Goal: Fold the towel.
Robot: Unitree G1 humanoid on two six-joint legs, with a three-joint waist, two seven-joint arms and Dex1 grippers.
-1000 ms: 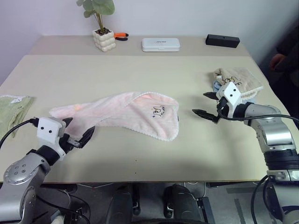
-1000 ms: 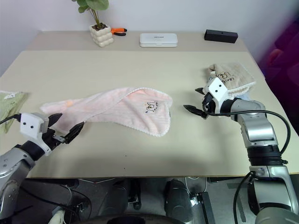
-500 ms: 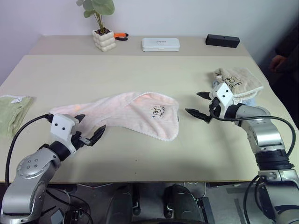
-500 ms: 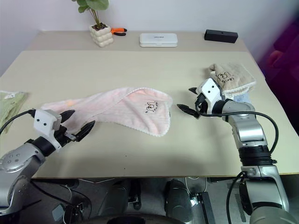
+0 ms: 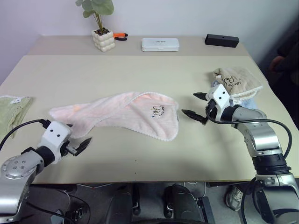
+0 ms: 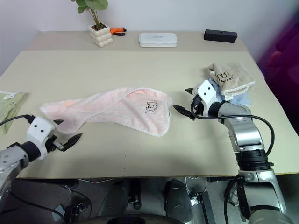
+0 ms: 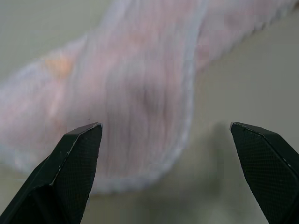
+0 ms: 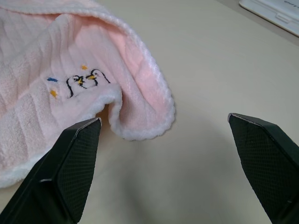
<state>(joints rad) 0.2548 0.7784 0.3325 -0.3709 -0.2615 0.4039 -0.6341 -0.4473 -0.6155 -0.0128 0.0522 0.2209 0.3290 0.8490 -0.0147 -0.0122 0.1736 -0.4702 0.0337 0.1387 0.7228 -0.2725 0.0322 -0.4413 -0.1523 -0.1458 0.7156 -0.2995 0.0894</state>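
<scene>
left eye view: towel sprawls mid-frame, soft, light, floppy. left gripper at lower left, right gripper beside it, both wide open, empty; pinch the white-edged corners.

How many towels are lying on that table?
4: a pink towel mid-table, a green one at the left edge, and a beige one stacked on a blue one at the right. More may be hidden in that stack.
</scene>
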